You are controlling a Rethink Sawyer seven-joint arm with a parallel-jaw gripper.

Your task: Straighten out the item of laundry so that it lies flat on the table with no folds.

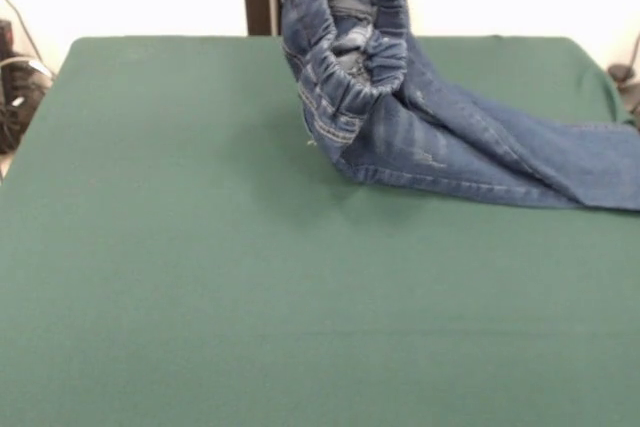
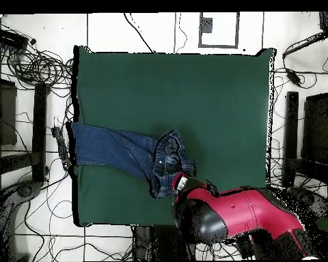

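Jeans (image 1: 440, 137) raised at the waistband, legs trailing flat along the green table (image 1: 250, 297) to its edge; gripper (image 2: 180, 183) fingers closed on the waistband

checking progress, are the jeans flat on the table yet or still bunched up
Still bunched. The jeans have their waistband lifted off the table, and the legs trail twisted toward its edge.

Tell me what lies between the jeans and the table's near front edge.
Nothing: in the front view, bare green table runs from the jeans to that edge.
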